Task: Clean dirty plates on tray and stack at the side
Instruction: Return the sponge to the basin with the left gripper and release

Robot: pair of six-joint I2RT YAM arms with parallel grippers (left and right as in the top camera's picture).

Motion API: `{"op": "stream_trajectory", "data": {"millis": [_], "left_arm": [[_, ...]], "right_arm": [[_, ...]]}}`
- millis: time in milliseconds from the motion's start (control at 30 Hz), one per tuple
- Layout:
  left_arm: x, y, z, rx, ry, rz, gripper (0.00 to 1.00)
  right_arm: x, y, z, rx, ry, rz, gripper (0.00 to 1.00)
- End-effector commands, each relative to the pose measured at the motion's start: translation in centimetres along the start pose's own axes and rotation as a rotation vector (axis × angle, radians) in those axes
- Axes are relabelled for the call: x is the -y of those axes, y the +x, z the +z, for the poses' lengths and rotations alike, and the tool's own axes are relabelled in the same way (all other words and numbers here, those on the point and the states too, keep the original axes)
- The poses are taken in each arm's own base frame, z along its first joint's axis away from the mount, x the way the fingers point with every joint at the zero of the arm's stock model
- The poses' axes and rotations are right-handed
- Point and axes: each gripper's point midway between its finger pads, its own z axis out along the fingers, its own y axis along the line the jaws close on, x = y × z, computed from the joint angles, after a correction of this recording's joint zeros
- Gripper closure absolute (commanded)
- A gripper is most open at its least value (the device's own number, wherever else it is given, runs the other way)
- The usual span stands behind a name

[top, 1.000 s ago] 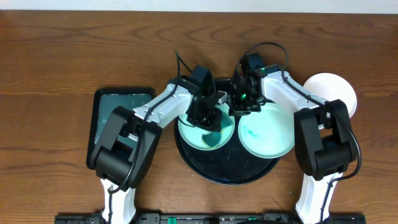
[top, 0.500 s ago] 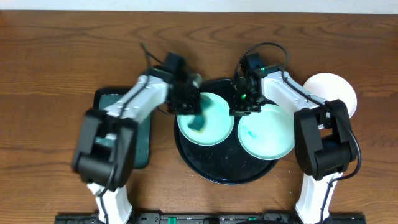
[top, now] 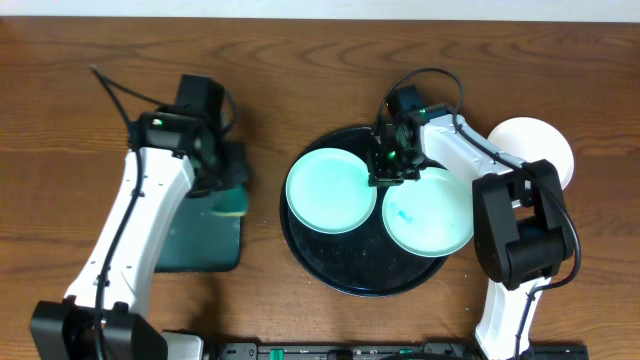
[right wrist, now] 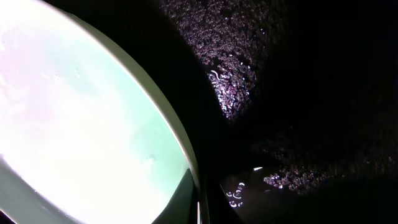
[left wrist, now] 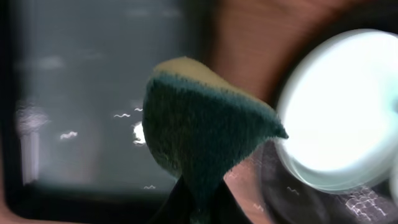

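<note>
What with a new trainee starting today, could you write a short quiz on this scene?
1. True or false: the right mint plate on the black tray is wiped clean.
2. The left fingers hold: A a plate, B a sponge, C nothing?
3. Where does the white plate sit?
Key: 1 false, a teal smear shows; 2 B; 3 on the table, right of the black tray.

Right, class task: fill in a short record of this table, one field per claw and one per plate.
left claw: shut on sponge, above green tray
right claw: shut, at a mint plate's rim
left mint plate: on black tray, no smear visible
right mint plate: on black tray, teal smear
white plate: on table, right of black tray
</note>
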Motion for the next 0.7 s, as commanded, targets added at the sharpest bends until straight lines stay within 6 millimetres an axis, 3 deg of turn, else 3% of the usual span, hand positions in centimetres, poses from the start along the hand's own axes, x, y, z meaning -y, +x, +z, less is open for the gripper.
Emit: {"op": "stream_trajectory", "data": {"millis": [0, 167, 367, 533, 567, 600, 667], "left_arm": [[-4.9, 0.0, 1.4, -0.011, -0.185, -0.108, 0.93], [-7.5, -0.2, 5.1, -0.040, -0.203, -0.201, 0.93], [-7.8, 0.1, 10.9, -0.129, -0.188, -0.204, 0.93], [-7.8, 0.0, 12.1, -0.146, -0.192, -0.203, 0.91], [-7.8, 0.0, 12.0, -0.141, -0.189, -0.204, 0.83], [-7.7, -0.1, 11.8, -0.136, -0.185, -0.204, 0.65], [-7.1, -0.2, 11.4, -0.130, -0.146, -0.187, 0.48]], "right_arm": [[1.9, -0.4, 0.2, 0.021, 0.074, 0.030, 0.99], [1.8, -0.5, 0.2, 0.023, 0.073, 0.029, 0.99], [1.8, -0.6, 0.2, 0.027, 0.072, 0.027, 0.99], [1.8, -0.6, 0.2, 0.027, 0.072, 0.028, 0.99], [1.8, -0.6, 0.2, 0.027, 0.072, 0.028, 0.99], [1.8, -0.6, 0.2, 0.027, 0.072, 0.027, 0.99], [1.8, -0.7, 0.2, 0.030, 0.071, 0.026, 0.99]]}}
